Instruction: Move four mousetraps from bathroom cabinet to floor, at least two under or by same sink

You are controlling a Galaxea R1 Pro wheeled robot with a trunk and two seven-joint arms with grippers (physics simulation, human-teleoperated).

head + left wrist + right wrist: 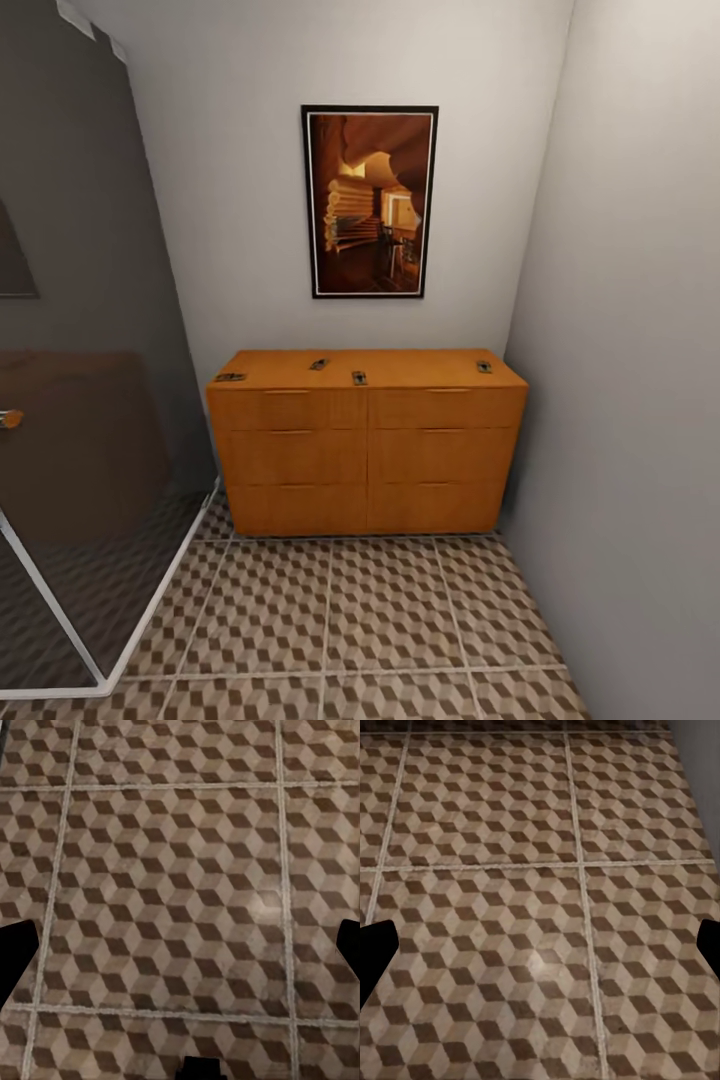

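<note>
**A:** What do you have ahead of you?

**B:** You face the wide orange-brown wooden cabinet with six drawer fronts, set against the far wall below a dark-framed orange picture. Four small flat brown mousetraps lie on its smooth top: one at the far-left corner, one left of the middle, one at the near edge in the middle, and one close to the right end. All four lie well apart.

**A:** And around it?

**B:** You see the cube-patterned brown and beige tiled floor running from the cabinet toward you, a grey wall on the right, and a dark glass shower screen with a white frame on the left.

**A:** Your grippers?

**B:** Your left gripper hangs over bare tiles with its dark fingertips spread wide. Your right gripper does likewise, its fingertips far apart, holding nothing.
</note>
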